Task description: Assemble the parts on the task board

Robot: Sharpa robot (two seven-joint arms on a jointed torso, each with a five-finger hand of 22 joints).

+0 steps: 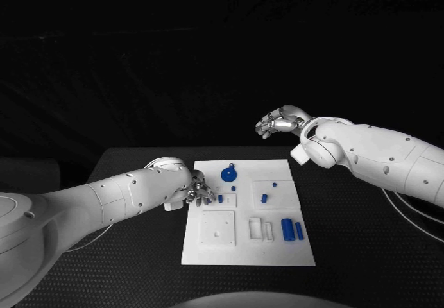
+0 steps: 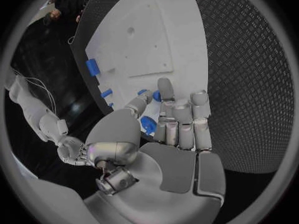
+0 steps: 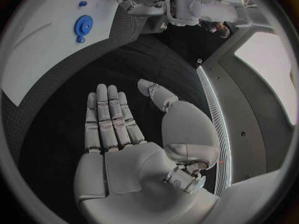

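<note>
Black table (image 1: 370, 256), white task board (image 1: 248, 250) at its middle, both hands in view.
Left hand (image 1: 198, 193) rests at the board's left edge, fingers curled; its wrist view shows a small blue part (image 2: 156, 95) at the fingertips, hold uncertain. Right hand (image 1: 276, 121) hovers beyond the board, flat-fingered and empty. At least eight blue parts show from above.
</note>
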